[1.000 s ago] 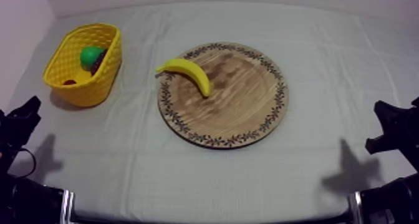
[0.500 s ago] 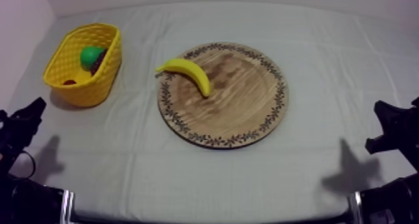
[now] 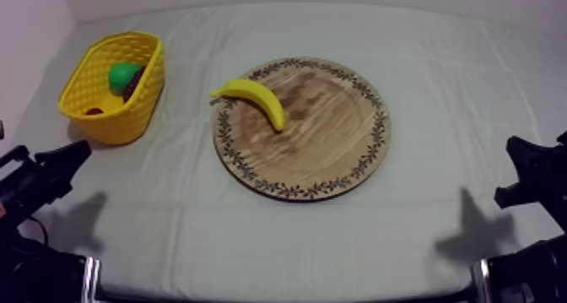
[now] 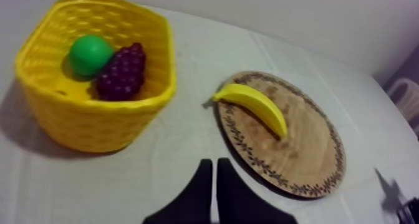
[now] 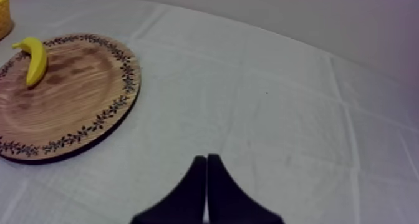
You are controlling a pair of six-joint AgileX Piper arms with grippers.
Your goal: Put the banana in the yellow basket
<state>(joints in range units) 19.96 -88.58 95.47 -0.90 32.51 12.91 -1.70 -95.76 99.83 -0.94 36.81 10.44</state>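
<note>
Grapes (image 4: 121, 73) in the yellow basket (image 4: 93, 123) look distinct from the left wrist.

We read no text, label, brand or number anywhere. Only marking: the dark leaf-vine pattern round the rim of the round wooden board (image 3: 299, 189), which is ornament, not lettering.

Free cloth (image 3: 186, 213) between yellow basket (image 3: 118, 121) and wooden board (image 3: 329, 154)
The banana (image 3: 253, 95) lies uncovered at the board's rim on the basket side, open from above; inside the basket, grapes (image 4: 121, 73) and a green fruit (image 4: 89, 53) take part of the floor.
</note>
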